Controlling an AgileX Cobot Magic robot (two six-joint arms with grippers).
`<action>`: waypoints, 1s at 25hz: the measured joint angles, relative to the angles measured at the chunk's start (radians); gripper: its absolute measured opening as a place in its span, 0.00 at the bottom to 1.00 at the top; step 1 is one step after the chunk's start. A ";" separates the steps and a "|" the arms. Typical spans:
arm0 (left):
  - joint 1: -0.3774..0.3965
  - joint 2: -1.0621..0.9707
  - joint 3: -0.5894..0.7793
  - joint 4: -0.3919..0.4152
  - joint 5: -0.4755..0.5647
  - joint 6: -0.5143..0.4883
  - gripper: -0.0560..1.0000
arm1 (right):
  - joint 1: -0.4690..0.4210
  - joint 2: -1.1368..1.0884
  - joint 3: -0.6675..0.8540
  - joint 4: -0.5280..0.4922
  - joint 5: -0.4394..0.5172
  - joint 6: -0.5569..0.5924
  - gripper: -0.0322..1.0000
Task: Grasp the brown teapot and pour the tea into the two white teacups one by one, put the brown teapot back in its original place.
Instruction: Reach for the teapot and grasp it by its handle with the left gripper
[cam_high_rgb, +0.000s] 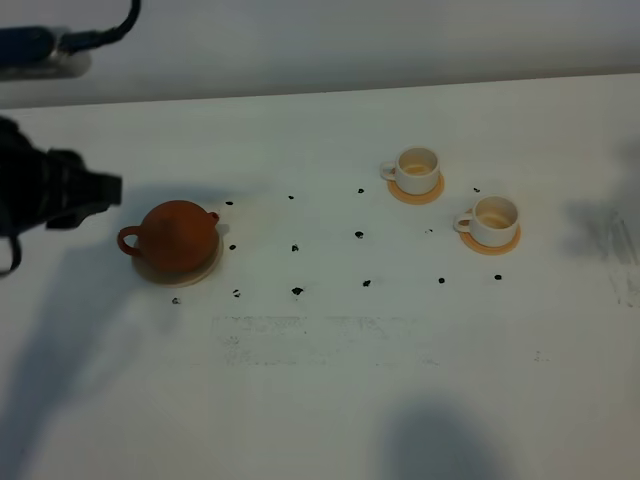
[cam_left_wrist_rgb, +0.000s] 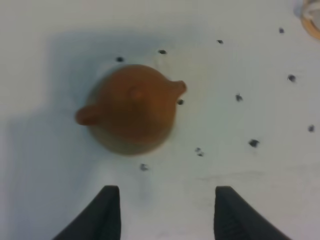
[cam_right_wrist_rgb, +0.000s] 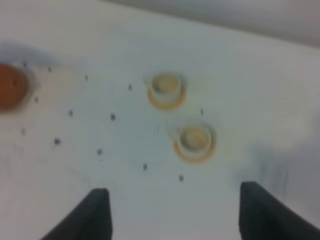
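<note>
Reddish-brown clay, the brown teapot (cam_high_rgb: 178, 235) is seated on the pale beige coaster (cam_high_rgb: 170, 278) at the table's (cam_high_rgb: 320, 400) left, well apart from the two white teacups (cam_high_rgb: 418, 170). The left gripper (cam_left_wrist_rgb: 166, 195) and right gripper (cam_right_wrist_rgb: 175, 195) are held spread wide, empty, over bare tabletop.

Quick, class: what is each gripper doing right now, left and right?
Left gripper: open, holding nothing, apart from the brown teapot.
Right gripper: open, holding nothing.
</note>
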 joint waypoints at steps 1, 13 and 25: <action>0.000 -0.032 0.036 0.025 -0.013 -0.006 0.45 | 0.000 -0.032 0.042 -0.003 0.000 0.001 0.55; 0.000 -0.087 0.106 0.197 -0.034 -0.028 0.45 | 0.000 -0.572 0.476 -0.087 0.003 0.063 0.54; 0.000 -0.074 0.106 0.288 -0.134 -0.026 0.45 | 0.000 -0.817 0.822 -0.099 -0.117 0.076 0.54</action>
